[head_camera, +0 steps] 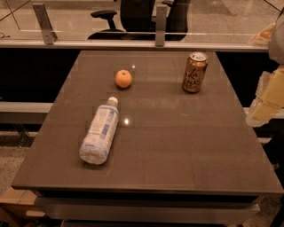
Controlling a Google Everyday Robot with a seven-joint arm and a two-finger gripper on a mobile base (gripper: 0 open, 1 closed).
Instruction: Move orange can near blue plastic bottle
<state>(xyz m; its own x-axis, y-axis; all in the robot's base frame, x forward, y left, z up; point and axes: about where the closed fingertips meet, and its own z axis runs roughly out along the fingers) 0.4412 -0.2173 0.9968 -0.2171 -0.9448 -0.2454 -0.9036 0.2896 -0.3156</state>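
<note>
The small copper-orange metal drink can [195, 72] with white cursive lettering stood upright at the far right of the dark grey rectangular table [177, 150]. The clear plastic bottle with a white cap and pale blue-and-white label [100, 132] lay on its side at the near left, cap pointing away, well apart from the can. A round orange fruit [123, 79] sat just beyond the bottle's cap, left of the can. The robot's pale cream gripper [265, 106] hung at the right edge of the scene, off the table's right side and nearer than the can, touching nothing; it was wide open. A black office chair [133, 13] stood behind the glass partition.
</note>
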